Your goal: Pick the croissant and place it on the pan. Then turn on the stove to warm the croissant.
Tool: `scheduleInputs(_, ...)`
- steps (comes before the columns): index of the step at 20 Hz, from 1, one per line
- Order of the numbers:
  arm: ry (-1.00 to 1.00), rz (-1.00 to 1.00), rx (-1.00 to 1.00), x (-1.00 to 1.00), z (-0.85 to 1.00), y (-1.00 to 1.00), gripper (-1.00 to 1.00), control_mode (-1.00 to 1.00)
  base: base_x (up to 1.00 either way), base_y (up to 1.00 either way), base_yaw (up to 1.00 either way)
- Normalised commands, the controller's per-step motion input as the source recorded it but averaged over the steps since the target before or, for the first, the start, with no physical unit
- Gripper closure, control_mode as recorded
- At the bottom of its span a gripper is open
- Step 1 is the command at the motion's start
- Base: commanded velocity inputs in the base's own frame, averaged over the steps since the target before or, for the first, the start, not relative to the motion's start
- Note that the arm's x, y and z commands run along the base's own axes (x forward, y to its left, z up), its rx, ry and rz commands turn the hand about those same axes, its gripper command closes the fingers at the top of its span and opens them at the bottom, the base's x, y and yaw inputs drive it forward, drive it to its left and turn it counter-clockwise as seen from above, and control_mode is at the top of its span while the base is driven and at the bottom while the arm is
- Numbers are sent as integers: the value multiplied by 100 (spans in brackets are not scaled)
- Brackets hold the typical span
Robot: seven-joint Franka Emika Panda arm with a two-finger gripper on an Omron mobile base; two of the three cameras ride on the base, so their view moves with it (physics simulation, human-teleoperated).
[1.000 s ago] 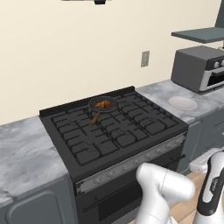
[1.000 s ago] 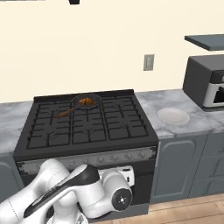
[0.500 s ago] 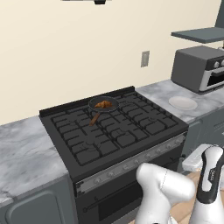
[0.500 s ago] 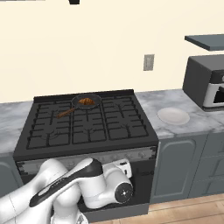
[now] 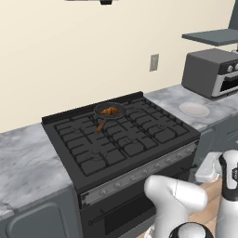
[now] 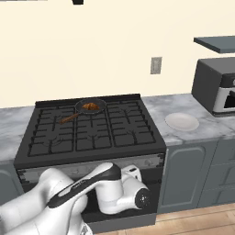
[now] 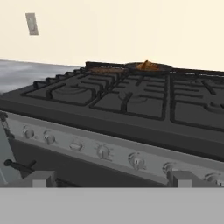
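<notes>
The orange-brown croissant (image 5: 110, 110) (image 6: 92, 106) (image 7: 148, 65) lies in the small dark pan (image 5: 120, 108) (image 6: 82, 108), which sits on a back burner of the black stove (image 5: 135, 148) (image 6: 92, 137) (image 7: 122, 100). The pan's wooden handle (image 5: 100, 125) points toward the front left. My gripper (image 7: 111, 179) is open and holds nothing. It hangs low in front of the stove's silver knob strip (image 7: 103, 152), far from the pan. Its fingertips (image 7: 41, 177) stand wide apart just below the row of knobs. No flame shows on the burners.
A flat white plate (image 5: 194, 109) (image 6: 181, 121) lies on the marble counter right of the stove. A grey toaster oven (image 5: 211, 72) (image 6: 215, 85) stands behind it. My white arm (image 6: 92, 188) bends across the oven door (image 6: 151, 193).
The hand has risen a little in front of the stove, toward the knob strip. The jaws stayed open. Croissant and pan have not moved.
</notes>
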Motion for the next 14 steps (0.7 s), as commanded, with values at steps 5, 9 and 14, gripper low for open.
scheduleInputs(5,0,0,8,10,-5,-1,-100,-100,0,0,0)
scheduleInputs(9,3,-2,5,27,-9,2,-100,-100,0,0,0)
scheduleInputs(14,2,0,5,15,-18,0,-100,-100,0,0,0)
